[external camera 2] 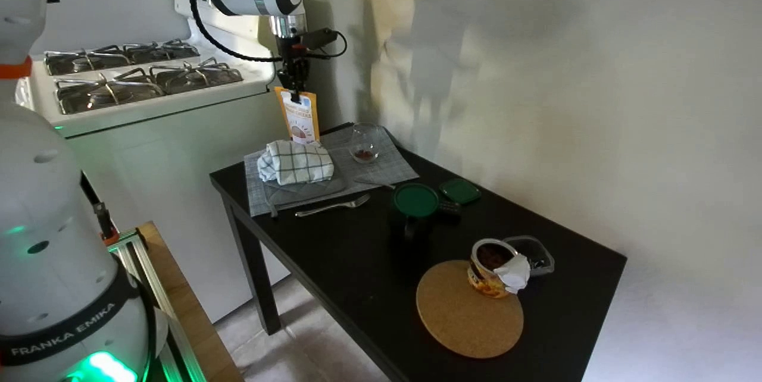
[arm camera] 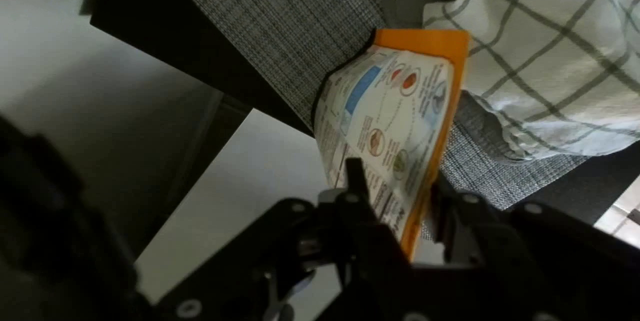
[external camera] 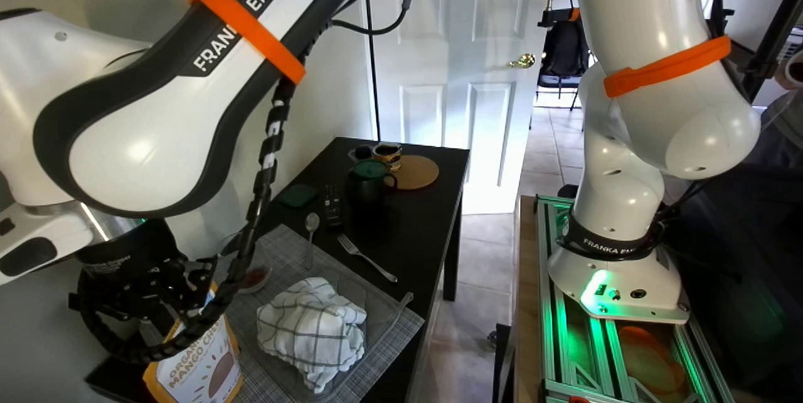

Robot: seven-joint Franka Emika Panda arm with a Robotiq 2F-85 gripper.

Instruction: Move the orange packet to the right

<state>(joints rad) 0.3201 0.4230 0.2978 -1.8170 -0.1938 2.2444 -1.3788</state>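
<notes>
The orange packet (external camera 2: pixel 299 114) is an upright, slightly tilted pouch with a white printed panel. It also shows in an exterior view (external camera: pixel 201 359), partly behind the arm's hose, and in the wrist view (arm camera: pixel 390 126). My gripper (external camera 2: pixel 296 89) points down at the packet's upper end. In the wrist view my gripper (arm camera: pixel 397 191) has the packet between its fingers, still closing on its upper part. The packet is at the table's stove-side end, beside the checked cloth (external camera 2: pixel 296 162). The cloth hides its lower edge in an exterior view; I cannot tell whether it touches the mat.
The cloth sits on a clear tray on the grey placemat (external camera 2: pixel 393 162). A glass bowl (external camera 2: pixel 364 144), a fork (external camera 2: pixel 333 206) and a spoon (external camera: pixel 312 224) are nearby. A dark mug with green lid (external camera 2: pixel 417 200) and a cork disc (external camera 2: pixel 464 322) stand farther along. The wall is close.
</notes>
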